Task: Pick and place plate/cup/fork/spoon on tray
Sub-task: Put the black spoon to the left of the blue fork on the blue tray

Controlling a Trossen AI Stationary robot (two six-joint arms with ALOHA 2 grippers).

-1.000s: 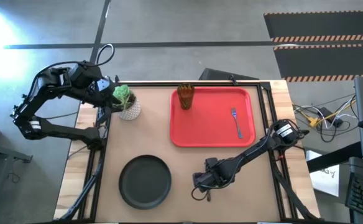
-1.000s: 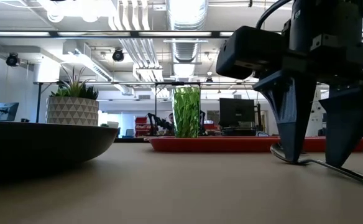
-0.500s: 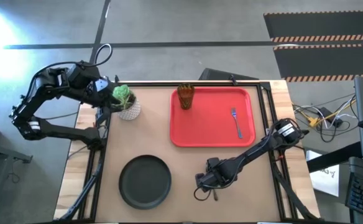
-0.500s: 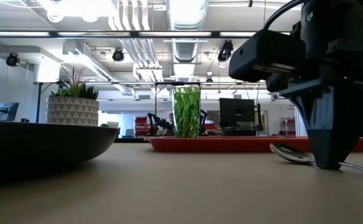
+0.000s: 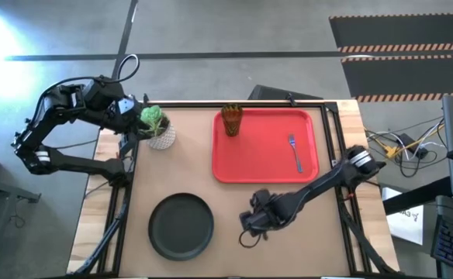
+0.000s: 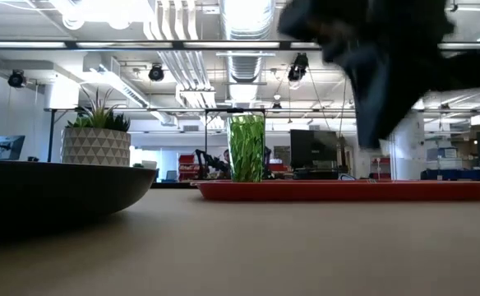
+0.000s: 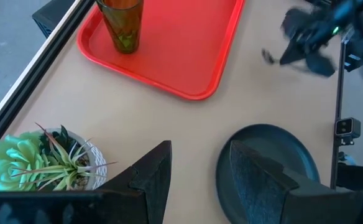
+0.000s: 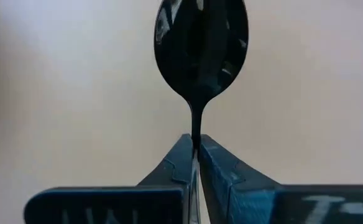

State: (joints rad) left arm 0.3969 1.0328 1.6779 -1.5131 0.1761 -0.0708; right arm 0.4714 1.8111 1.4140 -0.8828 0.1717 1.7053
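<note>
1. The right claw (image 5: 251, 222) is over the near part of the tabletop (image 5: 234, 256), between the plate (image 5: 181, 225) and the tray's near edge.
2. In the right wrist view its fingers (image 8: 222, 171) are pinched together on the thin handle of the spoon (image 8: 201, 46), whose dark oval bowl sticks out beyond the fingertips.
3. In the low view the right claw (image 6: 376, 123) is blurred and clear of the tabletop, with open space beneath it.
4. The spoon cannot be made out in the high view; the arm hides it.
5. The red tray (image 5: 265, 167) lies on the far right half of the tabletop.
6. The cup (image 5: 231, 119) stands upright in the tray's far left corner.
7. The fork (image 5: 294, 153) lies flat near the tray's right side, roughly in line with that edge.
8. The plate sits on the tabletop at the near left, well apart from the tray.
9. A white pot (image 5: 161, 136) with a green plant stands at the far left of the tabletop.
10. The left claw (image 5: 133, 112) waits at the far left edge, just beside the pot.
11. In the left wrist view its fingers (image 7: 151, 177) are spread apart, holding nothing.
</note>
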